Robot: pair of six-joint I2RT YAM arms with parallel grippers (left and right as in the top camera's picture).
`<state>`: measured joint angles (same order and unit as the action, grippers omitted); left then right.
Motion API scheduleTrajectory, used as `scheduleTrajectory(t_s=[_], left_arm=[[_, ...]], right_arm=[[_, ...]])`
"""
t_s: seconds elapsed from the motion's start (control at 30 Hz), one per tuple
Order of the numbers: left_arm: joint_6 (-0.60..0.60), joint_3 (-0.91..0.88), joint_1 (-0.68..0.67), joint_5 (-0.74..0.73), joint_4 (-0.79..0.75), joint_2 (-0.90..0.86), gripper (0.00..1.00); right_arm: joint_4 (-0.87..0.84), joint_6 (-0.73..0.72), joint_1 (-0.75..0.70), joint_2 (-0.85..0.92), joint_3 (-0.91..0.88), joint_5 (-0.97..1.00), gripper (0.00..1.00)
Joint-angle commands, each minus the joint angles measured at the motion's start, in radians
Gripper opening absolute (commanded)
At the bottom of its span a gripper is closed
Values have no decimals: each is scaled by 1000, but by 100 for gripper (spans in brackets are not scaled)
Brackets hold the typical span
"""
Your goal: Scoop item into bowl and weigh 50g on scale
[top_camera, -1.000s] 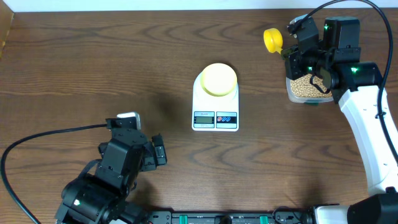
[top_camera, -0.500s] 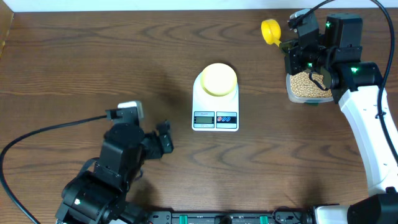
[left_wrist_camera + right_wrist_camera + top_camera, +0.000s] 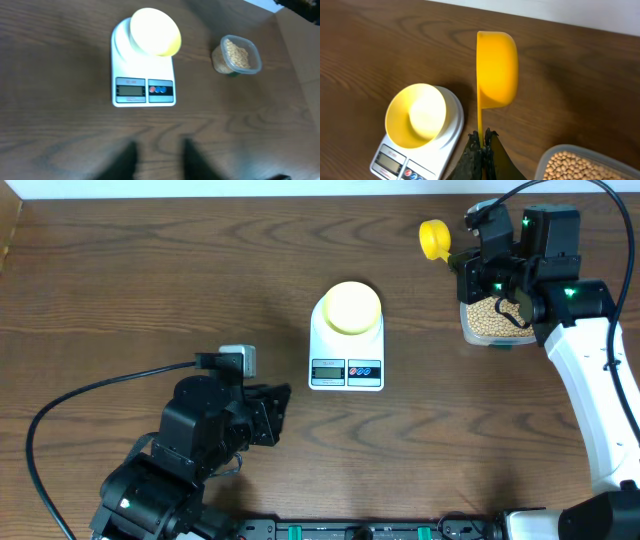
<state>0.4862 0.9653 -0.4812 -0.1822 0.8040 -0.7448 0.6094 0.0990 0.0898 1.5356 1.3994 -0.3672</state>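
Now, right of the scale point(image 3: 346, 372), the right fingers point(image 3: 472, 157) pinch a yellow scoop point(image 3: 497, 70); the left fingers point(image 3: 125, 160) gape empty.

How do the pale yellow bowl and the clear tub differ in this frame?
The bowl is round and opaque pale yellow; the tub is clear and squarish with rounded corners. The bowl is empty; the tub holds tan beans. The bowl sits on the scale; the tub stands directly on the table. Both are upright and open-topped.

grained wooden table point(image 3: 150, 280), glossy plastic scale point(image 3: 346, 350), clear plastic tub point(image 3: 487, 322)
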Motion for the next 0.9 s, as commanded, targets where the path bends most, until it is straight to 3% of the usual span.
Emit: scheduleTrajectory(t_s=[0.0, 0.17, 0.33, 0.57, 0.73, 0.87], left_arm=[[60, 7, 4, -43, -5, -11, 7], [48, 14, 4, -101, -10, -66, 7], [4, 85, 4, -200, 25, -244, 7], [-48, 224, -43, -194, 50, -539, 7], [-48, 228, -81, -61, -6, -692, 7], [-48, 228, -81, -48, -24, -786, 7]], right_arm=[[2, -95, -3, -6, 4, -10, 1], [9, -159, -3, -6, 4, -10, 1], [-12, -158, -3, -6, 4, -5, 2], [-47, -158, -3, -6, 4, -5, 2], [-42, -158, -3, -6, 4, -5, 2], [-34, -153, -3, -6, 4, -5, 1]])
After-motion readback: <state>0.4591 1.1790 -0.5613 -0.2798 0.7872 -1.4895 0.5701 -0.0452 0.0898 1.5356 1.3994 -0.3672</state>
